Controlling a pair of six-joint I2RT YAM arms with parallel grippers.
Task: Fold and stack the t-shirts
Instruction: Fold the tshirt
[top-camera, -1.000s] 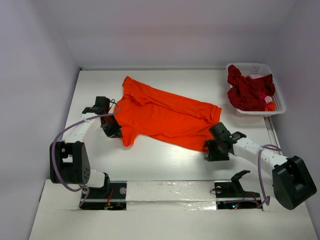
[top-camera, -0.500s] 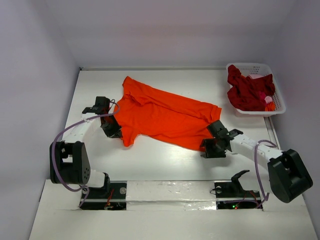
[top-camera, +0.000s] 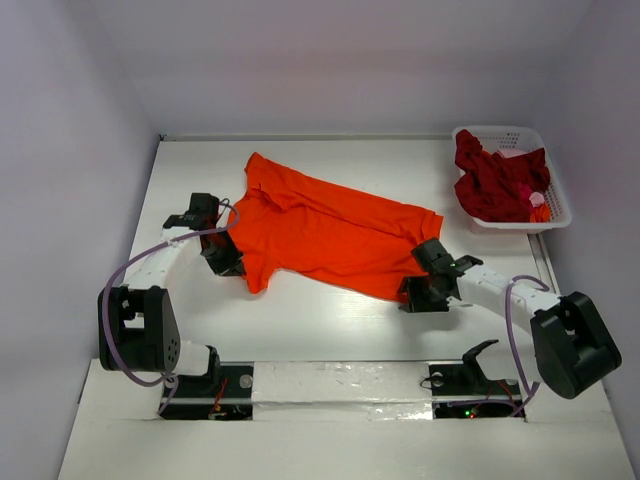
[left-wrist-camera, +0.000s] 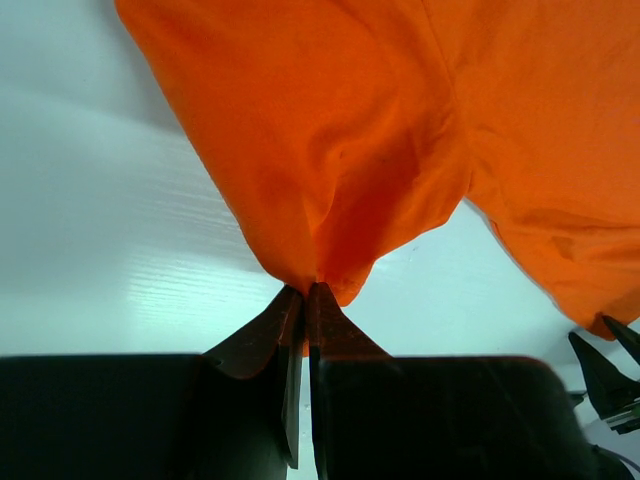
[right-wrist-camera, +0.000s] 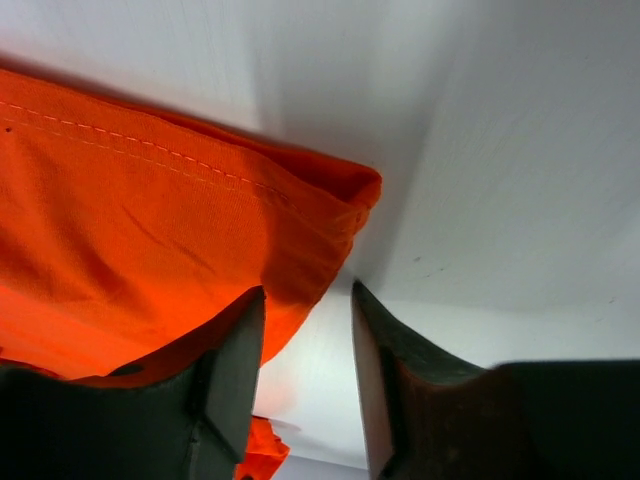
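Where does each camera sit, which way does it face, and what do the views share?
Top external: above, behind the bases, looking down at both arms, the orange t-shirt and basket.
Left wrist: on the left arm, facing the left gripper shut on the shirt's edge.
Right wrist: on the right arm, facing the open right gripper at the hemmed corner.
Shared: the orange t-shirt.

no readable text, label, brand, number or sign in any of the three views, nothing legible on orange shirt (top-camera: 330, 235), red shirt (top-camera: 495, 180), basket (top-camera: 497, 131) or table (top-camera: 320, 320)
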